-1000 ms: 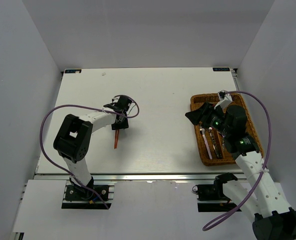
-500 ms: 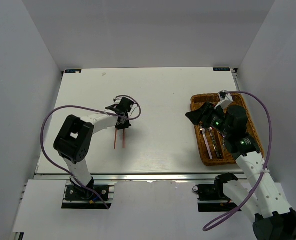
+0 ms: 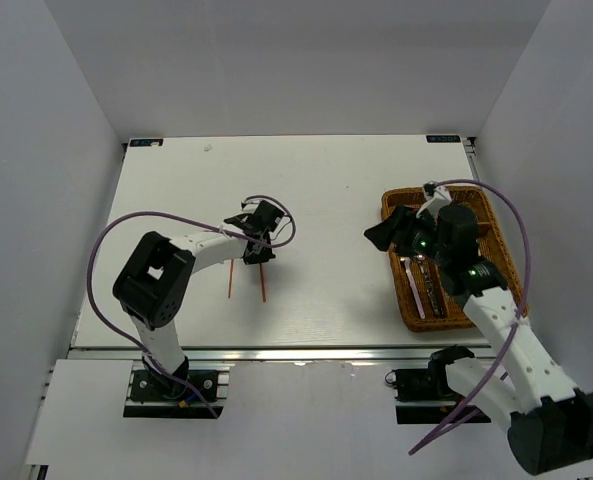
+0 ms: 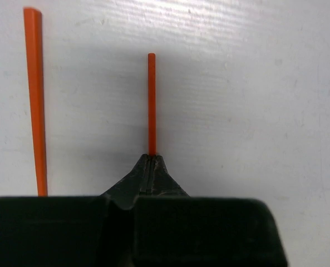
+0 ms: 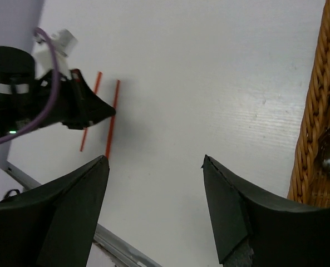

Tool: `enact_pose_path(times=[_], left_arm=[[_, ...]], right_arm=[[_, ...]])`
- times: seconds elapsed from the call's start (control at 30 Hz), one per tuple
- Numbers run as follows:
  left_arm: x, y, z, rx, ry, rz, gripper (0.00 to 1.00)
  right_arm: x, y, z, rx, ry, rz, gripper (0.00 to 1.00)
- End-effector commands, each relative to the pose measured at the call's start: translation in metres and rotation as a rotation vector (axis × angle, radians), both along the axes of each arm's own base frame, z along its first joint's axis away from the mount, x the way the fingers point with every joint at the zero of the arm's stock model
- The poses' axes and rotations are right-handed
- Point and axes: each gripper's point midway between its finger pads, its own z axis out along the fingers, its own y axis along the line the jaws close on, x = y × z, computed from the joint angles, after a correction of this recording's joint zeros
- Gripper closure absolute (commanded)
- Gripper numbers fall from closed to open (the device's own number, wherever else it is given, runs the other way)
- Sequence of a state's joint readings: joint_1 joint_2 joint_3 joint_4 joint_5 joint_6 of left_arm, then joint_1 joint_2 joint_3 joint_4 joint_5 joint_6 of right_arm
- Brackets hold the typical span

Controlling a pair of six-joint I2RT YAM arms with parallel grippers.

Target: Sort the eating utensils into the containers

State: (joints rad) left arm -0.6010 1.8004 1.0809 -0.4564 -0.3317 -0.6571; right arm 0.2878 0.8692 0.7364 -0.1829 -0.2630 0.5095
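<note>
White links (image 3: 211, 243), black joints (image 3: 148, 277); purple cable (image 3: 111, 228) loops behind left gripper (image 4: 152, 160) and right gripper (image 5: 153, 161); black wedge fingers (image 5: 70, 217); green LEDs (image 3: 419, 241) behind right.

Left red-orange chopstick (image 4: 35, 100) parallel beside right chopstick (image 4: 151, 100); wicker tray (image 3: 421, 323) well apart.

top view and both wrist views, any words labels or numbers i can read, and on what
None can be read.
The two small dark tabs at the table's far corners are too small to read.
The wicker tray, red-orange chopsticks, left tool and right tool show no print.
</note>
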Motion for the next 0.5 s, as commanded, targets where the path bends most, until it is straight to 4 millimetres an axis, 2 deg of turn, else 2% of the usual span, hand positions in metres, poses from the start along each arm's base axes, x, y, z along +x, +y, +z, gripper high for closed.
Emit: enact_pose_path(times=[0.0, 0.03, 0.1, 0.13, 0.17, 0.2, 0.27, 0.33, 0.43, 0.47], left_arm=[[-0.011, -0.006, 0.022, -0.043, 0.008, 0.025, 1.00], [-0.006, -0.011, 0.041, -0.082, -0.039, 0.038, 1.00], [-0.001, -0.015, 0.058, -0.124, -0.083, 0.046, 1.00], [0.000, -0.018, 0.065, -0.145, -0.102, 0.049, 1.00], [0.002, -0.021, 0.076, -0.169, -0.125, 0.049, 1.00], [0.002, -0.024, 0.081, -0.188, -0.132, 0.046, 1.00], [0.003, -0.028, 0.090, -0.216, -0.142, 0.039, 1.00], [0.001, -0.030, 0.093, -0.230, -0.137, 0.034, 1.00], [-0.002, -0.038, 0.108, -0.291, -0.159, 0.021, 1.00], [-0.002, -0.039, 0.112, -0.304, -0.167, 0.020, 1.00]], right_arm=[[0.002, 0.005, -0.045, -0.117, 0.105, 0.027, 0.26], [0.000, 0.017, -0.048, -0.108, 0.091, 0.064, 0.26], [-0.010, 0.035, -0.070, -0.099, 0.124, 0.137, 0.24], [-0.018, 0.059, -0.066, -0.082, 0.074, 0.220, 0.24], [-0.023, 0.072, -0.078, -0.098, 0.092, 0.256, 0.24], [-0.036, 0.093, -0.082, -0.104, 0.077, 0.322, 0.23], [-0.038, 0.114, -0.087, -0.094, 0.047, 0.364, 0.23], [-0.051, 0.131, -0.091, -0.067, 0.039, 0.419, 0.23], [-0.057, 0.157, -0.080, 0.000, -0.006, 0.482, 0.22], [-0.057, 0.164, -0.084, 0.000, 0.004, 0.498, 0.22]])
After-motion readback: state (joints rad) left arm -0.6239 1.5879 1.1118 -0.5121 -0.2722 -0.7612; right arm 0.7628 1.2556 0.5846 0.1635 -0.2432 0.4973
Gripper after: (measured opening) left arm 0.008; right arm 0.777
